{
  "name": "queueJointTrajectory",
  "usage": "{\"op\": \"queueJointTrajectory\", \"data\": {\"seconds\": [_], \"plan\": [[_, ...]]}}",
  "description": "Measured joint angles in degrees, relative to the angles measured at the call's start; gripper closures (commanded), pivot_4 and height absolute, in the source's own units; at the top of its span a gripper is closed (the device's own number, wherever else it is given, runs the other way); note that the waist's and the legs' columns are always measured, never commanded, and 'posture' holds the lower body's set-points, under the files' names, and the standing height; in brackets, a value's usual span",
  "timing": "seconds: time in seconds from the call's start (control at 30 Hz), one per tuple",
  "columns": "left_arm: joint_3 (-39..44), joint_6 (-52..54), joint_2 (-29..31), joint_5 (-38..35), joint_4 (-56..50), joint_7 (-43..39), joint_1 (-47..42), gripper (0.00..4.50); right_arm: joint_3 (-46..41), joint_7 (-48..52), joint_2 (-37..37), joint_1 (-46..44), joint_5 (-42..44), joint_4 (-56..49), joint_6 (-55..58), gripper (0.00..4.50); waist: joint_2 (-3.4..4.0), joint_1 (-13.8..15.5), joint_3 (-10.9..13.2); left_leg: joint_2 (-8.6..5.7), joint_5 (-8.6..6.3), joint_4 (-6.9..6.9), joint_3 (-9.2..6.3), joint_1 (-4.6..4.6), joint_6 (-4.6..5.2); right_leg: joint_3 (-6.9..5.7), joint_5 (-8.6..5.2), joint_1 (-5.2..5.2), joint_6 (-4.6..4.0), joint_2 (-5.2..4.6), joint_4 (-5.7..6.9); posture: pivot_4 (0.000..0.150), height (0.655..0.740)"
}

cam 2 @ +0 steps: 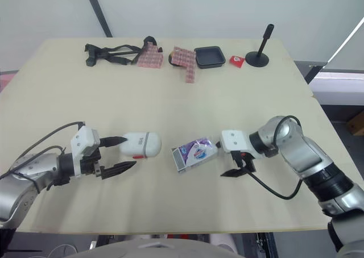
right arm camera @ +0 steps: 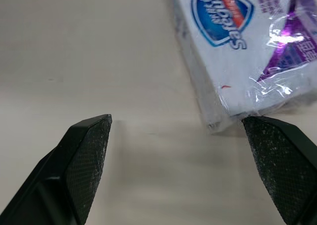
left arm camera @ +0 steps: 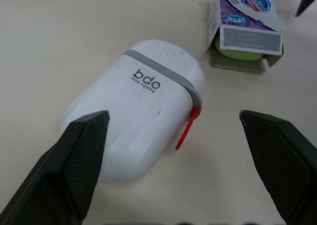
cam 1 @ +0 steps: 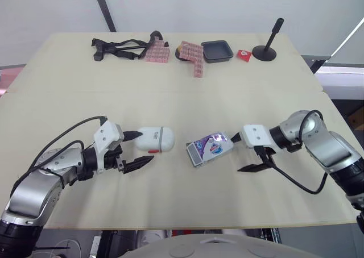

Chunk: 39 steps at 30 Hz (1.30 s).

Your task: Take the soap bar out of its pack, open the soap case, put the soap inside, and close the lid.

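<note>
The worktop (cam 1: 182, 87) carries both task things nearer its front edge than its back. The white soap case (cam 1: 156, 139) lies closed, left of centre. It looks hard, smooth and light, so it will likely skid; clamp across its broad sides. The soap pack (cam 1: 210, 148), right of it, is thin card under slick film and looks easily crushed, so hold its closed end. The left gripper (cam 1: 147, 147) and the right gripper (cam 1: 235, 154) both have their jaws spread wide, holding nothing. The green soap bar (left arm camera: 237, 51) shows at the pack's open end. Keep clear of the case's red tab (left arm camera: 185, 131).
</note>
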Motion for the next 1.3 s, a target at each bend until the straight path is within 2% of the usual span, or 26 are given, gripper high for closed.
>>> {"op": "queueJointTrajectory", "data": {"seconds": [0.43,0.53,0.77,1.03,1.3], "plan": [[0.06,-1.36,0.21,1.06,1.81,-1.11,-0.55,0.04,-2.31,-3.67,-1.40,-0.09,-0.72,1.78,0.66,0.00,0.00,-0.06,0.00,0.00,0.00,0.02,0.00,-0.01,0.00,0.01,0.00,0.00,0.00,0.00,0.01,0.150,0.7400],[0.06,-1.42,0.21,1.21,1.89,-1.15,-0.50,0.04,-3.44,-3.51,-1.34,-0.09,1.49,0.27,3.20,0.00,0.00,0.00,0.00,0.00,0.00,0.01,0.00,0.00,0.00,0.01,0.00,0.00,0.00,0.00,0.01,0.150,0.7400],[0.02,-2.33,0.12,1.31,2.34,-1.56,-0.40,0.04,-4.37,-5.04,2.62,-2.65,3.56,-2.24,7.85,0.00,0.00,-0.08,0.00,0.00,0.00,0.02,0.00,0.02,0.00,0.01,0.00,0.00,0.00,0.01,0.05,0.150,0.7400],[0.00,-3.83,-0.35,2.12,3.81,-2.02,-0.31,0.04,-1.88,-5.42,5.24,-3.88,2.92,-2.28,8.57,0.00,0.01,-0.03,0.00,0.00,0.00,0.02,0.00,0.02,0.00,0.00,0.00,0.00,0.00,0.00,0.05,0.150,0.7400],[0.28,-5.97,-0.57,2.15,3.99,-2.04,1.23,0.04,1.60,-4.91,7.56,-7.60,-0.02,2.36,6.23,0.00,0.01,-0.17,0.00,0.00,0.01,0.02,0.01,0.03,0.00,0.00,0.00,0.00,0.00,0.00,0.09,0.150,0.7400]]}}
